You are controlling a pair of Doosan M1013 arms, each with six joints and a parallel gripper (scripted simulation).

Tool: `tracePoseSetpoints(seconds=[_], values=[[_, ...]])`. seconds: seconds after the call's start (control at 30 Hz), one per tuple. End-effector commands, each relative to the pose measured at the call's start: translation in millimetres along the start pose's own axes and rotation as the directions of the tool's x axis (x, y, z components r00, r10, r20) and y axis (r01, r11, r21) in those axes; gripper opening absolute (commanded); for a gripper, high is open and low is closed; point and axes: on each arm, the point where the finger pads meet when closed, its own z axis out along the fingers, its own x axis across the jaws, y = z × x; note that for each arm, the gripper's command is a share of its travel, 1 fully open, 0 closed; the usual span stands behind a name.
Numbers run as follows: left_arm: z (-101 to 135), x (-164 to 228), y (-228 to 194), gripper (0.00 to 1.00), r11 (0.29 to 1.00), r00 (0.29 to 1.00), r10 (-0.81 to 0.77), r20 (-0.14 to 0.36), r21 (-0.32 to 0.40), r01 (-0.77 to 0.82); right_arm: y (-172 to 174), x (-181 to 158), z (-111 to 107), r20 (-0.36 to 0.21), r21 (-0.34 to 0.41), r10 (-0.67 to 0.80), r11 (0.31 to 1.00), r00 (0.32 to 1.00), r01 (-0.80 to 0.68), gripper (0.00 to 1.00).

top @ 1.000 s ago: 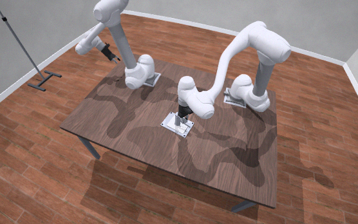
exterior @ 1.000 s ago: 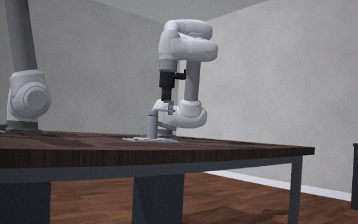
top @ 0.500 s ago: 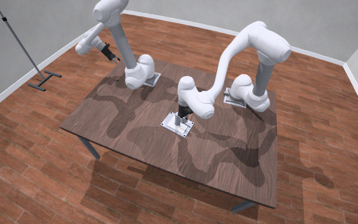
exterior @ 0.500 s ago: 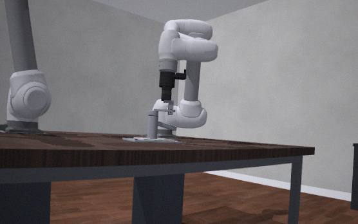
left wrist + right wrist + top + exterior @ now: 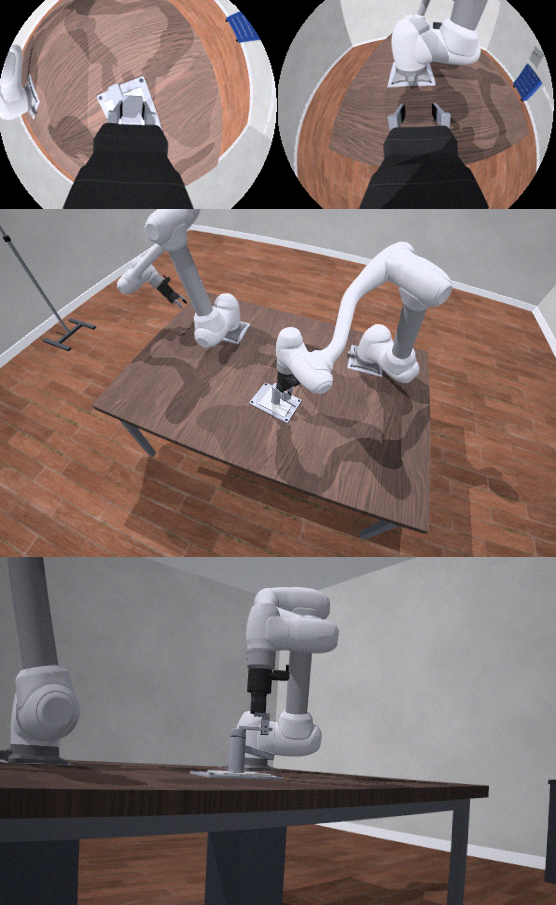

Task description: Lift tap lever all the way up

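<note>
The grey tap (image 5: pixel 275 397) (image 5: pixel 237 753) stands upright on its pale base plate (image 5: pixel 258 401) (image 5: pixel 204 774) (image 5: pixel 105 102). Its flat lever (image 5: pixel 251 728) (image 5: pixel 132 105) sticks out from the top of the body, about level in the exterior view. My left gripper (image 5: pixel 286 396) (image 5: pixel 265 729) (image 5: pixel 132 105) points down and is shut on the lever near its outer end, one finger on each side. My right gripper (image 5: pixel 183 302) (image 5: pixel 418 109) is open and empty, far from the tap, beyond the table's far left edge in the top view.
A slanting spout (image 5: pixel 259 752) runs from the tap's body below the lever and the left fingers. The right arm's base (image 5: pixel 235 333) (image 5: pixel 412 76) and the left arm's base (image 5: pixel 364 361) stand at the table's back. A thin stand (image 5: pixel 35 279) is on the floor at the left.
</note>
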Motion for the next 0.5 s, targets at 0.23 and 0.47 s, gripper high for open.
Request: tracePoseSetpoints(seconds=[0.23, 0.47], values=[[-12.6, 0.4, 3.2, 0.00, 1.000, 1.000, 0.000, -0.002, 0.000, 0.000, -0.1, 0.1, -0.4, 0.000, -0.001, 0.000, 1.000, 1.000, 0.000, 1.00], [-27.0, 0.4, 9.8, 0.00, 1.000, 1.000, 0.000, -0.002, 0.000, 0.000, -0.1, 0.1, -0.4, 0.000, -0.001, 0.000, 1.000, 1.000, 0.000, 1.00]])
